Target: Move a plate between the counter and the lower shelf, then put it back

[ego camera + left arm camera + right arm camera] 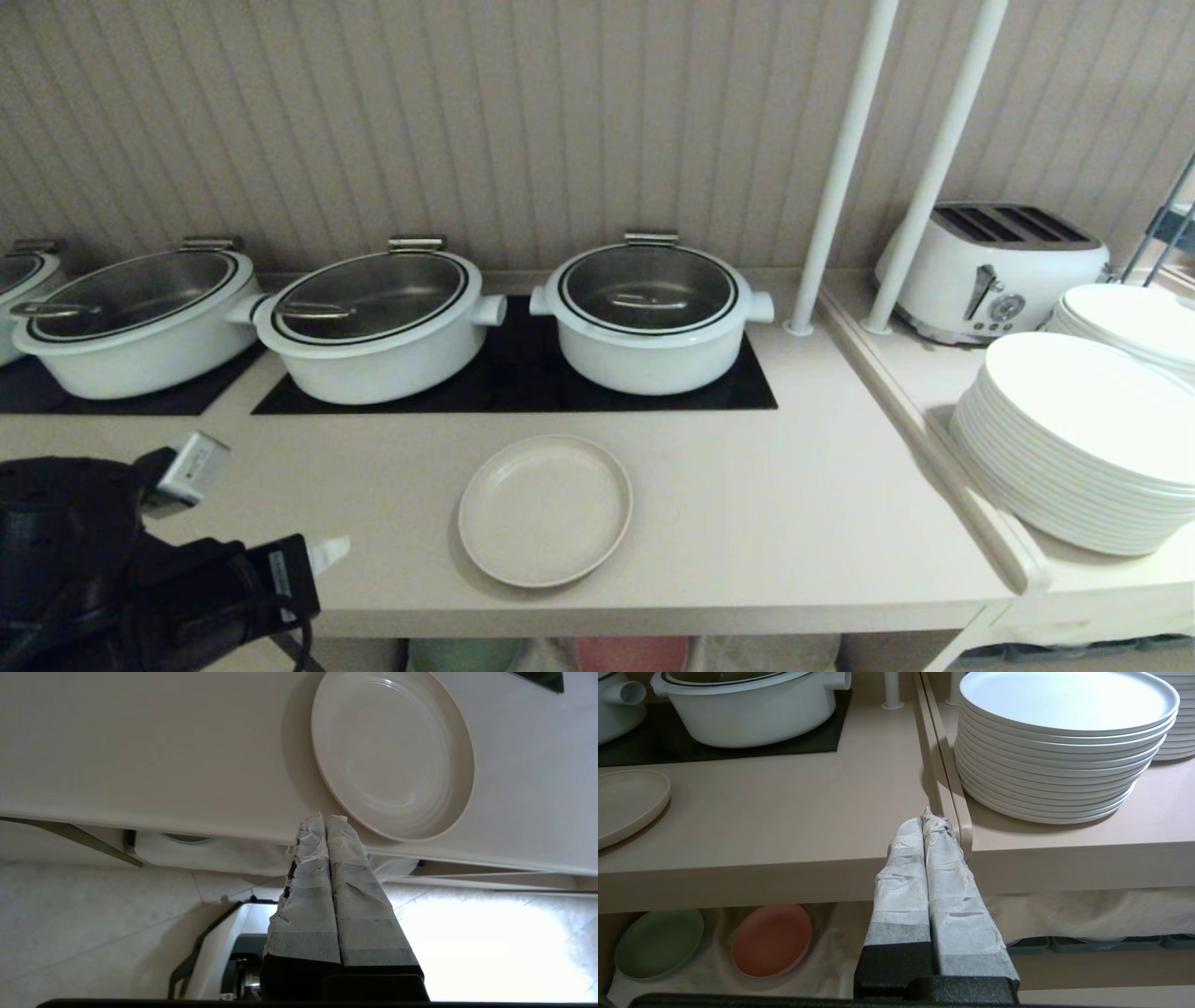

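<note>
Here, the cream plate (545, 511) lies flat on the bench (794, 504), in front of the pots (650, 314). The left tool (326, 820) hangs pinched together, empty, just off the plate's near rim. The right tool (930, 817), also pressed together, holds nothing.

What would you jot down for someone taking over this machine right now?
Left gripper: shut, empty, just off the counter's front edge, beside the cream plate.
Right gripper: shut, empty, parked low by the counter's right end.
The plate lies flat on the counter in front of the pots. The lower shelf holds only a green plate and a pink plate.
Done or left: I cannot tell which stage this is.
</note>
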### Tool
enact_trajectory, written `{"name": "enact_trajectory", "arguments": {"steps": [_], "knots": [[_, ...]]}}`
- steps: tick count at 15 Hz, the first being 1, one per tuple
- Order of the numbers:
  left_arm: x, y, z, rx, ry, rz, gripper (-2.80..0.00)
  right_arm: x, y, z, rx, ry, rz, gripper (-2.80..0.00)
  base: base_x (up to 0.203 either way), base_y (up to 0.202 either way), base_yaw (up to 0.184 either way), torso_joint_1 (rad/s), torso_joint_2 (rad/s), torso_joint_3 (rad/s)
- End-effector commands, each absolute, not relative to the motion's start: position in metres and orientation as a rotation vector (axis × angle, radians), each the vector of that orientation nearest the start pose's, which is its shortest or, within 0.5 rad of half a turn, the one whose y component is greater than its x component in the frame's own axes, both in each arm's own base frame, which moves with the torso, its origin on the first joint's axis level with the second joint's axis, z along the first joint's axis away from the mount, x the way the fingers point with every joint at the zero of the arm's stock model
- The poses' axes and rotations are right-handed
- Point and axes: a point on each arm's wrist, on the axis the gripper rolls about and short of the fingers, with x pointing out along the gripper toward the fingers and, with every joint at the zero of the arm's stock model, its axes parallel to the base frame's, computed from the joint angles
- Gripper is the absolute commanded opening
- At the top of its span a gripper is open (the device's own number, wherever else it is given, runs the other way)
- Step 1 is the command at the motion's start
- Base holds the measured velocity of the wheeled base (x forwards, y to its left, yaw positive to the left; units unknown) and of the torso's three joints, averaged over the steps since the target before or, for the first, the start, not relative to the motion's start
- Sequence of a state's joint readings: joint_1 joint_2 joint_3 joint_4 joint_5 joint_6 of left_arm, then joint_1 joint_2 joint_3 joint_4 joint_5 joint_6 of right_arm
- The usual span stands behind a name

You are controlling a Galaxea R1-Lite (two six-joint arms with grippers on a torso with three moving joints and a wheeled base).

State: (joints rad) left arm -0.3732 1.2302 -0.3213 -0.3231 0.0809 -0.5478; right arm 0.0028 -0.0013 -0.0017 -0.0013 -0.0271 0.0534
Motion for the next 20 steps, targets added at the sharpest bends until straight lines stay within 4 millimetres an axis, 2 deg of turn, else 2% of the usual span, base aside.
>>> {"name": "enact_trajectory", "arguments": {"steps": [1, 4, 10, 14, 17, 20], "knots": [[0.134, -0.051, 0.144, -0.403, 0.573, -0.138, -2.8, -0.023, -0.001, 0.076, 0.054, -0.004, -0.024, -2.8, 0.0, 0.0, 0.0, 0.0, 0.0, 0.0], [0.124, -0.046, 0.154, -0.36, 0.496, -0.175, -2.8, -0.023, -0.001, 0.076, 0.054, -0.004, -0.024, -2.8, 0.0, 0.0, 0.0, 0.0, 0.0, 0.0], [0.083, -0.03, 0.171, -0.189, 0.319, -0.253, -2.8, -0.023, -0.001, 0.076, 0.054, -0.004, -0.024, -2.8, 0.0, 0.0, 0.0, 0.0, 0.0, 0.0], [0.051, -0.013, 0.156, -0.034, 0.211, -0.239, -2.8, -0.023, -0.001, 0.076, 0.054, -0.004, -0.024, -2.8, 0.0, 0.0, 0.0, 0.0, 0.0, 0.0], [0.023, -0.005, 0.134, -0.011, 0.12, -0.194, -2.8, -0.023, -0.001, 0.076, 0.054, -0.004, -0.024, -2.8, 0.0, 0.0, 0.0, 0.0, 0.0, 0.0], [0.004, -0.001, 0.114, 0.008, 0.044, -0.075, -2.8, -0.023, -0.001, 0.076, 0.054, -0.004, -0.024, -2.8, 0.0, 0.0, 0.0, 0.0, 0.0, 0.0]]}}
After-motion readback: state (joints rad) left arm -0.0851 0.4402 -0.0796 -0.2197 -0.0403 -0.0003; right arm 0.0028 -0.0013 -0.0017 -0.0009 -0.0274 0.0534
